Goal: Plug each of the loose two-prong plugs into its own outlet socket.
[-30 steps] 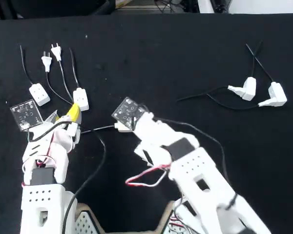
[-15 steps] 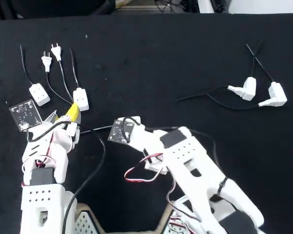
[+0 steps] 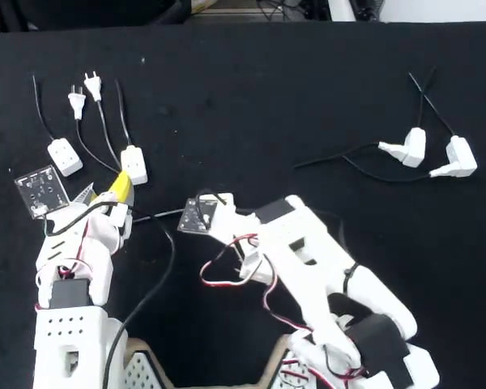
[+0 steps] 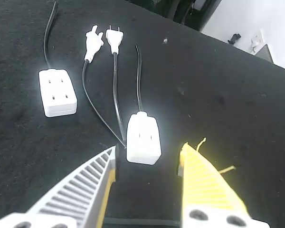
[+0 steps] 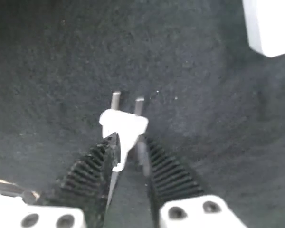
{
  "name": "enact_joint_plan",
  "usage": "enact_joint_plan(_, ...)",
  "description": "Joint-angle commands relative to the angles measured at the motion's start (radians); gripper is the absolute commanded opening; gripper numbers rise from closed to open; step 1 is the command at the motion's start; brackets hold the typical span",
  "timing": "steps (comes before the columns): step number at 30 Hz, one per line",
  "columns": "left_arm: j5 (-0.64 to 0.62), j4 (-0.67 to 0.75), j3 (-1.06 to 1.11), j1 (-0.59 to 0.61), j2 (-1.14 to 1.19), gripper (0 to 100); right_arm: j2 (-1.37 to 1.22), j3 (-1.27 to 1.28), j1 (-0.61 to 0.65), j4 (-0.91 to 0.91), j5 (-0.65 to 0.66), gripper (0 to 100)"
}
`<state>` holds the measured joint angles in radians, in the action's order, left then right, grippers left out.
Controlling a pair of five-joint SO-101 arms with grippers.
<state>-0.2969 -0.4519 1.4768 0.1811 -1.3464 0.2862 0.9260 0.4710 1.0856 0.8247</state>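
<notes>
Your right tool (image 5: 128, 142) is clenched on a small white two-prong plug (image 5: 123, 124), whose metal prongs point away over the black cloth desk (image 5: 47, 57). Your left tool (image 4: 147, 159) is released, just short of a white outlet socket (image 4: 143, 138). Two loose white plugs (image 4: 115, 35) lie beyond, near a second socket (image 4: 57, 92). A pale wall (image 4: 247, 19) shows past the desk's far edge.
</notes>
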Motion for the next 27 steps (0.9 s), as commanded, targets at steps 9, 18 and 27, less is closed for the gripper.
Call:
enact_joint_plan(9,-0.014,0.015,-0.039,0.008,-0.014,22,-0.002,0.008,0.175,0.106,0.066,2.0)
enact_joint_plan(18,-0.014,0.015,-0.041,0.013,-0.014,22,-0.008,0.015,0.187,0.112,0.069,11.6)
enact_joint_plan(27,-0.014,0.015,-0.041,0.016,-0.015,22,-0.010,0.056,0.276,0.112,0.072,9.5)
